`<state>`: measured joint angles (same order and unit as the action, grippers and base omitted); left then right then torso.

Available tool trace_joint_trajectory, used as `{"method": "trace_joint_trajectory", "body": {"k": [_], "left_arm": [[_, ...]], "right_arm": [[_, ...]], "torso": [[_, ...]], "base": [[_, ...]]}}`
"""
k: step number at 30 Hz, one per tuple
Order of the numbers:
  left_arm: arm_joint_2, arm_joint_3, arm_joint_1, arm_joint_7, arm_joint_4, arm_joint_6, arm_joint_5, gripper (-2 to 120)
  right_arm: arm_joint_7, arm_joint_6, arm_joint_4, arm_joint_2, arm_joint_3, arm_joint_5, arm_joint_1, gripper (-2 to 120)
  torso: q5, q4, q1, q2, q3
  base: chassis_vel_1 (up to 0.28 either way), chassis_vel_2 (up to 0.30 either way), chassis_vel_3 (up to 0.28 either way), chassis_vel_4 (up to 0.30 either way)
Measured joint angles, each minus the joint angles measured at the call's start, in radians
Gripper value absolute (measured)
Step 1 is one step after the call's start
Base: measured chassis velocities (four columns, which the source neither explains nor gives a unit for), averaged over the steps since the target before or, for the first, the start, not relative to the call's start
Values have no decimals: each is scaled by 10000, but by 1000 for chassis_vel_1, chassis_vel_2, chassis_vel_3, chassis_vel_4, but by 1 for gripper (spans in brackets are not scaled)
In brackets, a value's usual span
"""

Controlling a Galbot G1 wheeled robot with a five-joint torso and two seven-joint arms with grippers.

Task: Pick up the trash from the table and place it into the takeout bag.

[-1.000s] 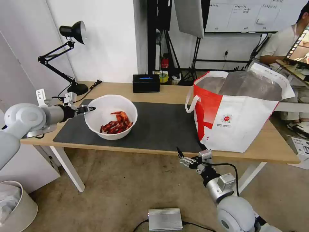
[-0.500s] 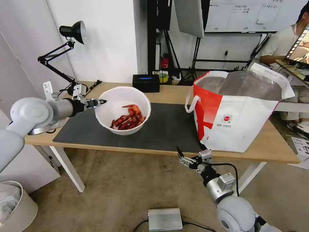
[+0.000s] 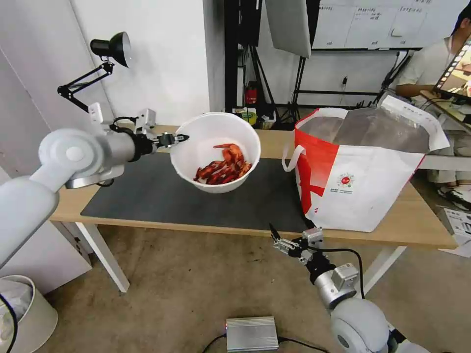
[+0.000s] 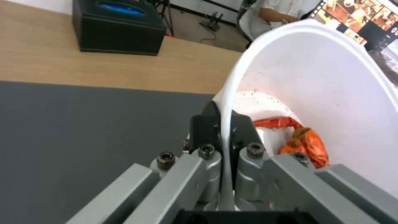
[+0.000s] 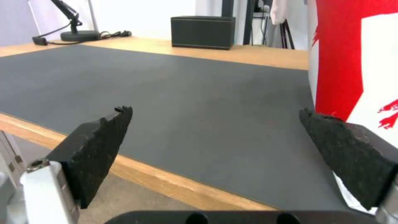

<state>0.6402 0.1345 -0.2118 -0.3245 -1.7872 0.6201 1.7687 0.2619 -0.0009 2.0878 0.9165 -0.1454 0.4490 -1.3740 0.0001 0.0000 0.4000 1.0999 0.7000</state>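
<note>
On your far left, a black desk lamp [image 3: 110, 49] is standing at the table's [image 3: 422, 230] back corner; just right of it your left gripper [image 3: 180, 138] is pinching the near wall of the white bowl [image 3: 216, 149], its two black pads clamped one inside and one outside the rim [image 4: 226, 124]; the bowl, a second ago sitting on the dark grey mat [image 3: 147, 196], is now hanging clear above it and has been carried rightward and up, tipping slightly so the red crayfish shells [image 3: 223, 169] are lying against its lower side; that is putting this piece of trash roughly halfway to the bag, with the lift done and the crossing under way; further right, the takeout bag [image 3: 363, 186] is standing upright on the table with its foil-lined mouth gaping; below the table's front edge your right gripper [image 3: 289, 235] is waiting with its fingers [image 5: 99, 137] spread wide, holding nothing.
</note>
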Motion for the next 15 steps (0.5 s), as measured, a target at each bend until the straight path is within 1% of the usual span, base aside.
{"method": "trace_joint_trajectory", "body": {"k": [1, 3, 4, 7, 8, 15], "left_arm": [[0, 0, 0, 0, 0, 0, 0, 0], [302, 391, 454, -42, 358, -9, 29, 0], [302, 391, 454, -42, 358, -9, 29, 0], [782, 900, 1156, -133, 835, -15, 100, 0], [782, 900, 1156, -133, 835, -15, 100, 0], [1534, 1466, 2337, -240, 1437, -24, 242, 0]], "right_arm": [[0, 0, 0, 0, 0, 0, 0, 100], [0, 0, 0, 0, 0, 0, 0, 100], [0, 0, 0, 0, 0, 0, 0, 100], [0, 0, 0, 0, 0, 0, 0, 100], [0, 0, 0, 0, 0, 0, 0, 100], [0, 0, 0, 0, 0, 0, 0, 100]], "torso": [[0, 0, 0, 0, 0], [-1, 1, 0, 1, 1], [-1, 1, 0, 1, 1], [-1, -2, 1, 0, 1], [-1, -2, 1, 0, 1], [0, 0, 0, 0, 1]], "base": [[0, 0, 0, 0], [0, 0, 0, 0], [0, 0, 0, 0], [0, 0, 0, 0], [0, 0, 0, 0], [0, 0, 0, 0]]}}
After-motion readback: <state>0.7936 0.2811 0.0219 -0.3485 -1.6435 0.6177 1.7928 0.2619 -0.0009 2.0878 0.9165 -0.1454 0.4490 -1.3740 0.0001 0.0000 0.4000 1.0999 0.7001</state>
